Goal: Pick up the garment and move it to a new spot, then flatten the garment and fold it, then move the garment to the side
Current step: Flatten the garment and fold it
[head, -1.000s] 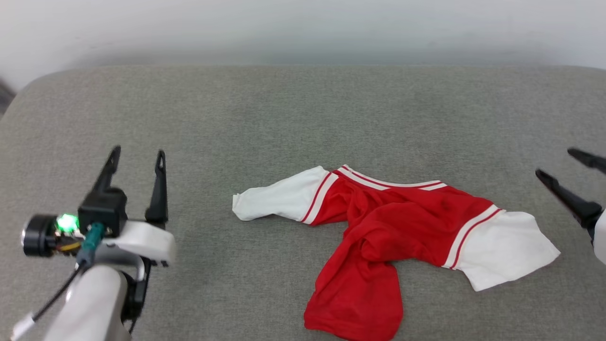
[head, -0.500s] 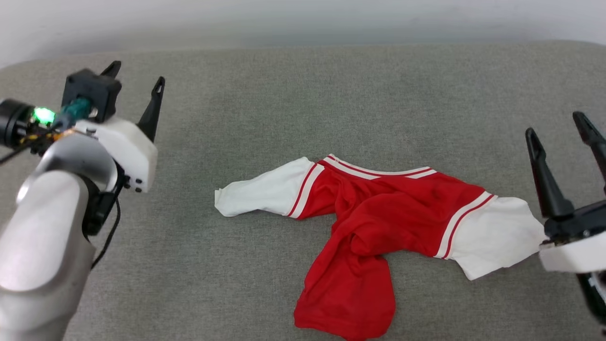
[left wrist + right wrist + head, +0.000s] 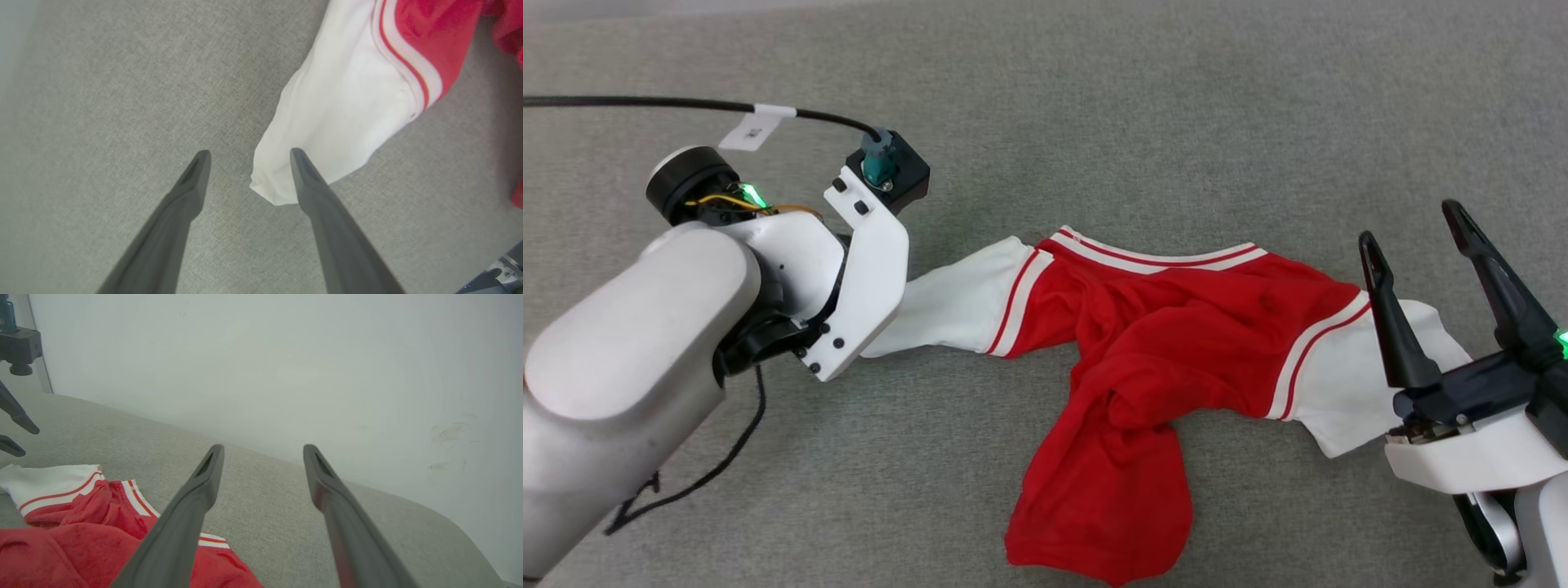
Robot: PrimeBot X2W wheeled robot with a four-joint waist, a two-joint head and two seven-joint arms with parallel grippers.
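One red jersey shirt with two white short sleeves and red-and-white striped trim [image 3: 1176, 343] lies crumpled in the middle of the grey cloth surface [image 3: 1176, 98]. There are two claws. The left claw [image 3: 247, 153] is spread wide at the tip of one sleeve and holds nothing. The right claw [image 3: 1411, 224] is spread wide too, empty, by the other sleeve.

Grey fabric cushion [image 3: 1176, 122] against pale wall [image 3: 286, 355].

No text can be read; the white tag [image 3: 757, 128] on the black cable [image 3: 645, 103] bears marks too small.
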